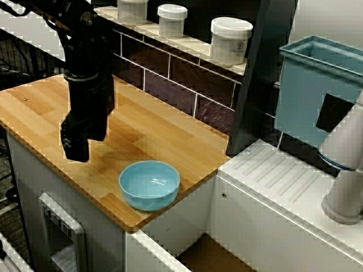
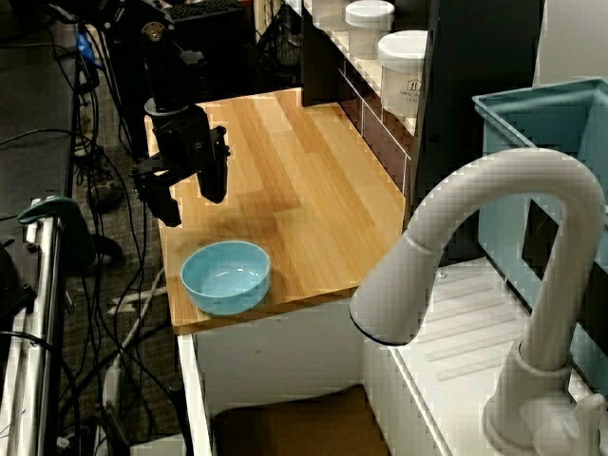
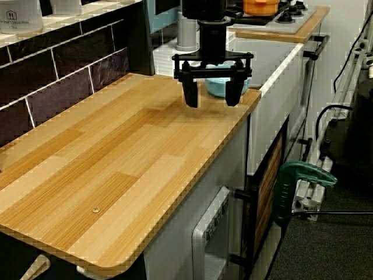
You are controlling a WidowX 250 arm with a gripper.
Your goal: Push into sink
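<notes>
Seen open in the low view along the tabletop: black hand point(image 3: 208, 93) with two fingers point(image 3: 190, 93) well apart, nothing between them, hanging just above the wooden tabletop point(image 3: 116, 169). Bowl mostly hidden there, only a light blue sliver behind the fingers, upper centre of frame. In the view from the tiled-wall side, hand point(image 1: 76, 148) shown edge-on at left as a dark block, finger gap not readable. In the view from beside the faucet, hand point(image 2: 190, 195) at upper left, fingers spread, empty.

Light blue bowl point(image 1: 149, 184) upright and empty near the tabletop's corner edge, lower centre of the tiled-wall view; hand to its upper left, near but apart. In the faucet view, bowl point(image 2: 226, 275) below and slightly right of the hand, close to the tabletop's front edge. Sink point(image 1: 212, 255) at the bottom of the tiled-wall view, just past the bowl's edge of the tabletop, brown floor and white wall visible; in the faucet view, sink point(image 2: 294, 423) at bottom centre, directly below the bowl in frame.

White faucet point(image 2: 513, 285) large in the right foreground of the faucet view. Teal bin point(image 1: 312, 90) at upper right, white ribbed drainboard point(image 1: 278, 181) below it. Three white jars point(image 1: 229, 39) on the ledge above the dark tiles. Nothing lying between hand and bowl, or between bowl and sink edge.
</notes>
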